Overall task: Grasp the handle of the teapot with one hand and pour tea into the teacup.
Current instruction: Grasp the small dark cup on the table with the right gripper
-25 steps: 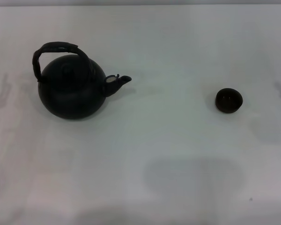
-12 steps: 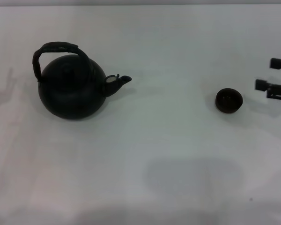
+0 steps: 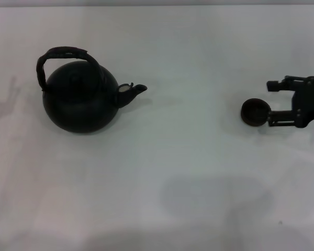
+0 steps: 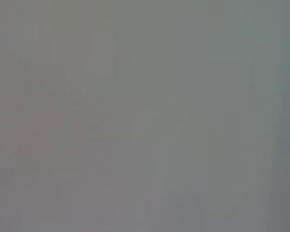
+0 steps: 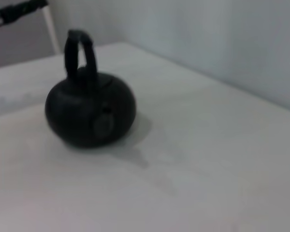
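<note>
On white table (image 3: pixel 188 172) | round matte teapot (image 3: pixel 79 102) | right claw (image 3: pixel 270 102) beside bowl-shaped teacup (image 3: pixel 255 112)

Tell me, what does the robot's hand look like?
The right gripper shows, at the head view's right edge. It is black all over, with a blocky body and two thin, straight fingers poking out like a fork. No cables or markings are visible. The left gripper is partly in view, at the right wrist view's upper left edge.

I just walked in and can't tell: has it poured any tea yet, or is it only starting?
Only starting. Nothing looks done: the teapot sits on the table, its handle untouched. In hand: the right pincer, open, is next to the teacup, with one finger close to the cup's rim. The left pincer is partly in sight. Still left: gripping the handle, lifting and pouring.
</note>
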`<state>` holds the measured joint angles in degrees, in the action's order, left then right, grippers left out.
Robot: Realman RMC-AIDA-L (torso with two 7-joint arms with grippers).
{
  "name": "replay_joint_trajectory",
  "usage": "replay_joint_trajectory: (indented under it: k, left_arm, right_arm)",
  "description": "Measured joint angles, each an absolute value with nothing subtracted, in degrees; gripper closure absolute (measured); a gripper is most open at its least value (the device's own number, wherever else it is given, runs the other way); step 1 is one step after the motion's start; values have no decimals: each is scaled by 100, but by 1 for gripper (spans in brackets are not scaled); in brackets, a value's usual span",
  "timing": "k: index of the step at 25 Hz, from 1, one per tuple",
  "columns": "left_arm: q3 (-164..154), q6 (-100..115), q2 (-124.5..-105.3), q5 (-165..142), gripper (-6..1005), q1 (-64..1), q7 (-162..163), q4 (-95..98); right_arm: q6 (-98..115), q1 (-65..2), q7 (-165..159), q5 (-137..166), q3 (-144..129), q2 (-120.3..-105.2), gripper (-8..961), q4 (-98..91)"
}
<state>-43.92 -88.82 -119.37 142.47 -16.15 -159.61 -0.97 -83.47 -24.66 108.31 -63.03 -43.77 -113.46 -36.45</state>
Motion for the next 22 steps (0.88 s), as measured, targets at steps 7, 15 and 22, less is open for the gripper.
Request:
replay_joint_trajectory:
  k: [7,15,22]
  left_arm:
    - [-4400,-8870,-11938,14232,258,-1585,-15960,-97]
    - [-4407,-8881,-11944,14229,257,-1557,-15961,-97]
    - [-4404,-8918,-11944,14228,258,-1504,-15961,-97]
  right_arm:
    - [-7878,-2693,10812,-5710,-4545,-11522,103,-3694]
    - [-7633,-2775,10721,-5734,-4751,-11522,100,-3706]
    - [-7668,-2803,10689,-5696,-4755,-11515,101,-3705]
